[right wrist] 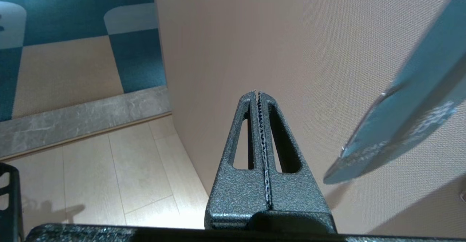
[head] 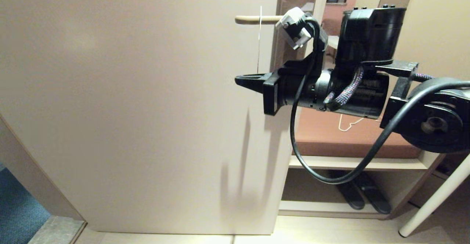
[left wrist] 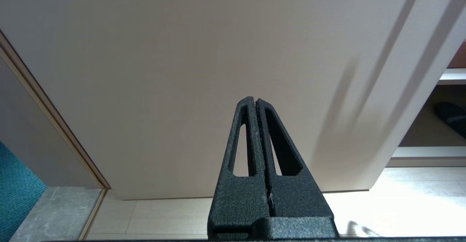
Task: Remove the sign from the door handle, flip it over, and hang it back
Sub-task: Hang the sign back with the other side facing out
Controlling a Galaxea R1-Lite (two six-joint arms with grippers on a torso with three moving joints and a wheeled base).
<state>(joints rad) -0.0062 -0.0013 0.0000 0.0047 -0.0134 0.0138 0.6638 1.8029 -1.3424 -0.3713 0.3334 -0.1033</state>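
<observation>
Sign (head: 260,38): hangs edge-on from door handle (head: 253,19), upper centre of head view, just above right gripper (head: 245,79). Right gripper: fingers pressed together, empty. Left gripper (left wrist: 255,102): closed, empty, facing door (left wrist: 204,71). Shelf (head: 352,163), lower right: dark slippers (head: 363,196) beneath.

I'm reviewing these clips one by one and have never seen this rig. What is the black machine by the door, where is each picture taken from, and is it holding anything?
It is a two-armed robot. The wide picture comes from a camera on its head; the other two come from cameras on each wrist, looking along the fingers. In the head view the right arm reaches toward the door, and its right end effector sits just below the sign, which hangs edge-on from the door handle. The right wrist view shows the sign's grey-blue face beside the closed, empty fingers. The left end effector is also closed and empty, low by the door. Nothing is held.
</observation>
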